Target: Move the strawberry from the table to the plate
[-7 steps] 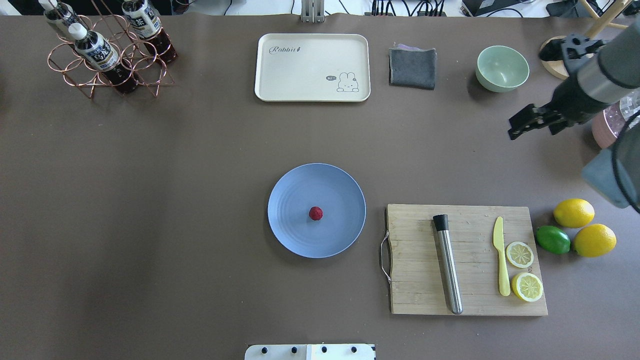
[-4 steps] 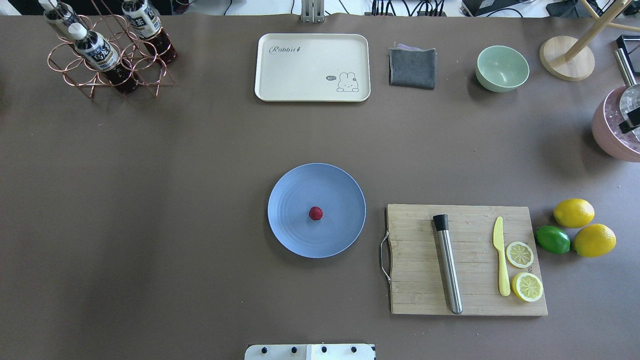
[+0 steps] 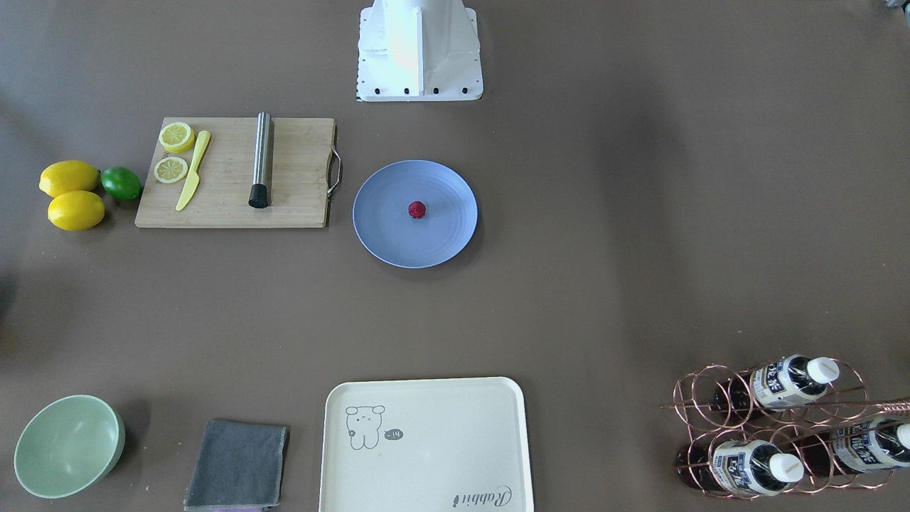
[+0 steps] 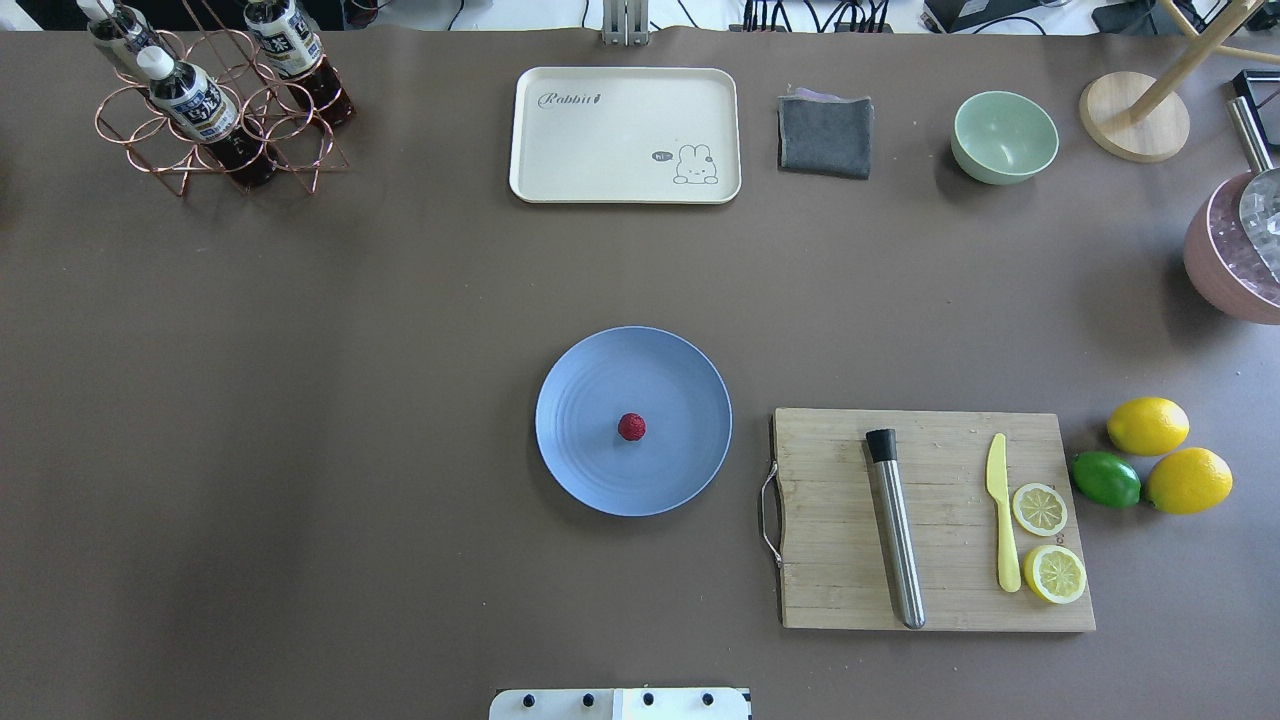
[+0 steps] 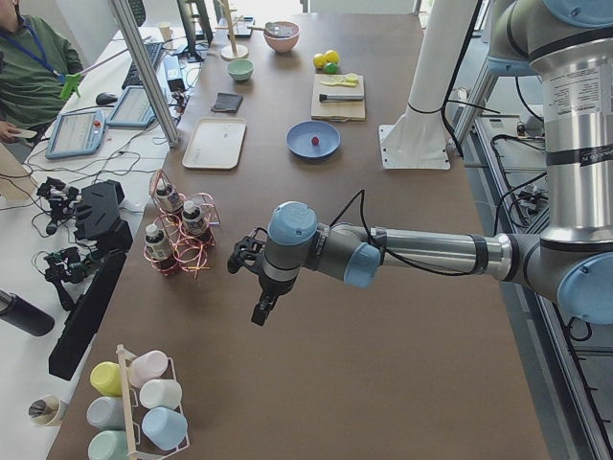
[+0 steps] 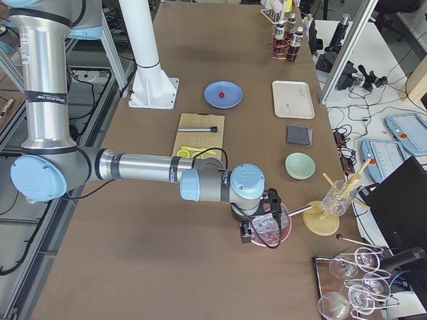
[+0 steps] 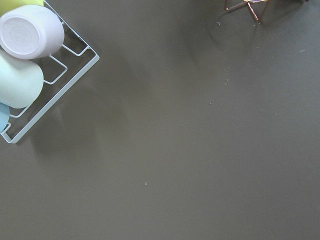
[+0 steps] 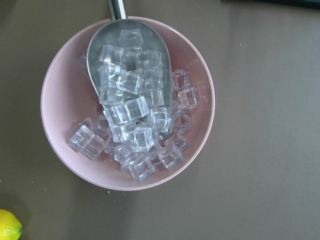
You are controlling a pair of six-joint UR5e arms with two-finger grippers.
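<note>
The small dark-red strawberry (image 4: 631,427) (image 3: 416,209) lies near the middle of the round blue-grey plate (image 4: 590,480) (image 3: 380,235), which rests on the brown table (image 4: 350,400). Neither gripper is near it. My left gripper (image 5: 261,309) hangs over bare table close to the bottle rack, far from the plate. Over the pink bowl of ice (image 6: 275,227) at the table's other end hangs my right gripper (image 6: 250,233). Both grippers show only in the side views, and both are open. No fingers show in either wrist view.
Right of the plate lies a cutting board (image 4: 830,560) with a steel muddler (image 4: 897,540), yellow knife and lemon slices; two lemons and a lime (image 4: 1105,479) lie beyond it. At the back: cream tray (image 4: 625,135), grey cloth (image 4: 825,135), green bowl (image 4: 1004,137), copper bottle rack (image 4: 215,100).
My right arm has pulled back out of the overhead view past its right edge. The strawberry and the plate have not moved.
</note>
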